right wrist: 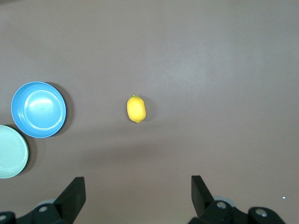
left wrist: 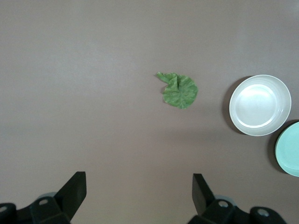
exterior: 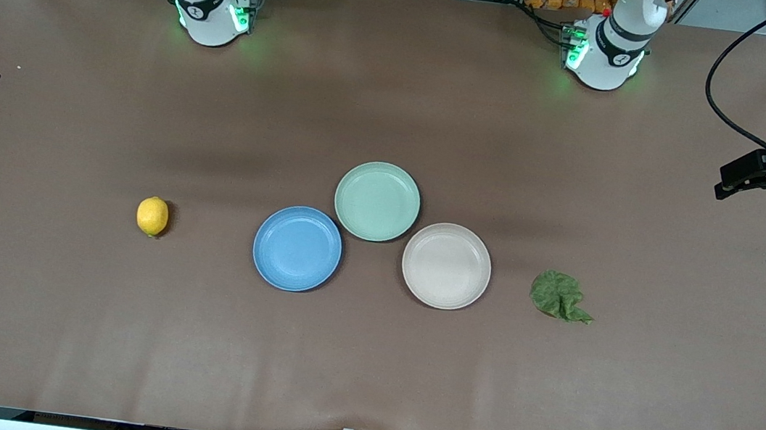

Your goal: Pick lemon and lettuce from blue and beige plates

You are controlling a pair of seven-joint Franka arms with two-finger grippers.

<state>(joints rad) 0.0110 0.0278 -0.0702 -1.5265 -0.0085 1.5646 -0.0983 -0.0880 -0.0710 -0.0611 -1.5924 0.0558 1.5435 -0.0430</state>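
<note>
Hovering open: left hand (left wrist: 138, 193) over lettuce (left wrist: 180, 90), right hand (right wrist: 138, 192) over lemon (right wrist: 136, 108).

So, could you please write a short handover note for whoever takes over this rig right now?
Left claw: open, empty, high over the table above the wrinkled green lettuce leaf.
Right claw: open, empty, high above the small oval yellow lemon.
Both foods lie on the bare table, the lemon beside the round blue plate, the lettuce beside the round beige plate. All plates are empty.
Done: both foods taken off the plates.
Left: nothing.
</note>
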